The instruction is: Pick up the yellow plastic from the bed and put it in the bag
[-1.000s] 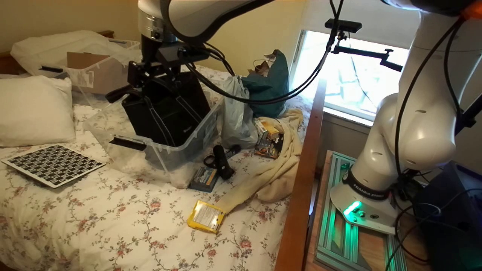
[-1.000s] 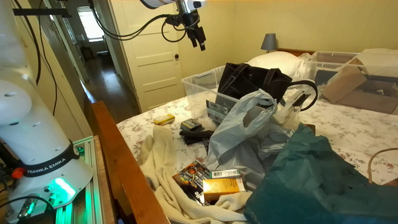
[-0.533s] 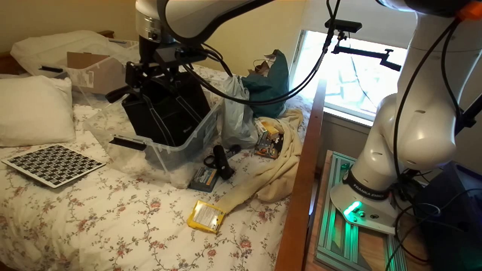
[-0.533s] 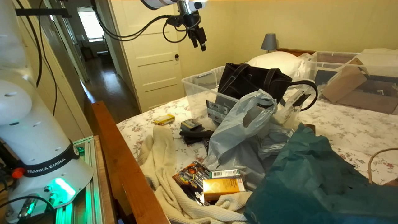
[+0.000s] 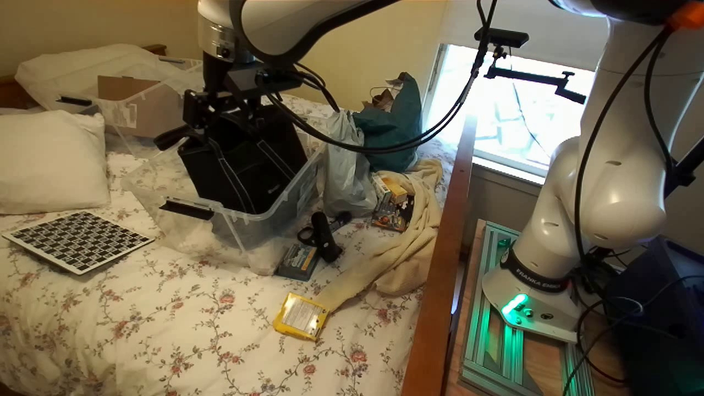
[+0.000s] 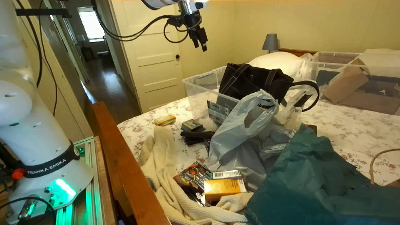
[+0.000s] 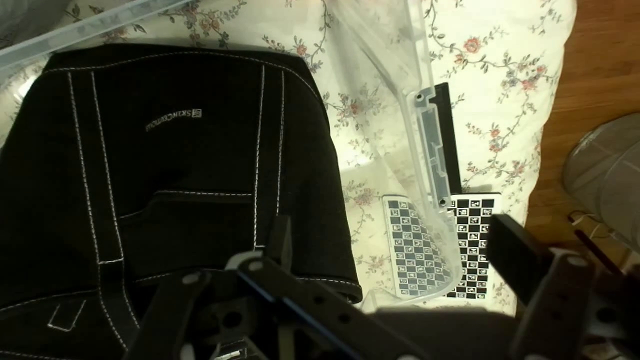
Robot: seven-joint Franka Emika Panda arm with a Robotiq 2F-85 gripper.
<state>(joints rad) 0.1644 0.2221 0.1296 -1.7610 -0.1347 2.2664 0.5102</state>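
Fingers (image 7: 512, 252) spread, holding nothing; yellow plastic (image 5: 301, 317) flat on bed (image 5: 220, 335), well below them, toward arm's base (image 5: 534, 294), outside wrist view

The claw (image 7: 390, 237) points downward, jaws wide apart.

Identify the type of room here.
Likely a bedroom, probably in a home: there's a bed with flowered covers, a white pillow on it, and a lamp by the wall.
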